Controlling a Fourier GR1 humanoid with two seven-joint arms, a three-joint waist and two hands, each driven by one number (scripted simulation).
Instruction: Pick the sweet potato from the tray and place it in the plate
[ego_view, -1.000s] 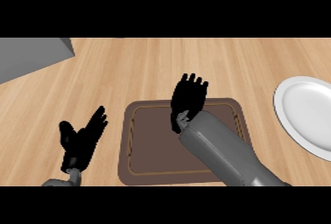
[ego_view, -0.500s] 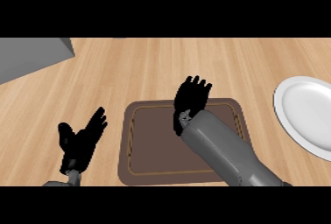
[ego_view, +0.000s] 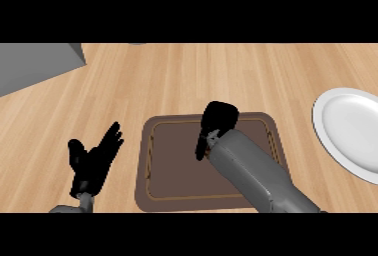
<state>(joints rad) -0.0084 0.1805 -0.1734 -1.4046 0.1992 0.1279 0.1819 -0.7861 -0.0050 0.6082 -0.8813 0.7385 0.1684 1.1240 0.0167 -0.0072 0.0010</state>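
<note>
My right hand (ego_view: 216, 124) hangs over the far part of the brown tray (ego_view: 176, 172), its fingers curled downward. The sweet potato does not show; the hand and grey forearm cover the spot where the fingers close. The white plate (ego_view: 353, 131) lies to the right of the tray, partly cut off by the view's edge, with nothing on it. At the lower left, beside the tray, my left hand (ego_view: 92, 161) rests open with its fingers up.
A grey block (ego_view: 33, 65) fills the far left corner of the wooden counter (ego_view: 192, 75). A narrow strip of counter separates the tray from the plate.
The right hand's fingers, straight before, have bent down over the tray's far part. The left hand has stayed where it was.
</note>
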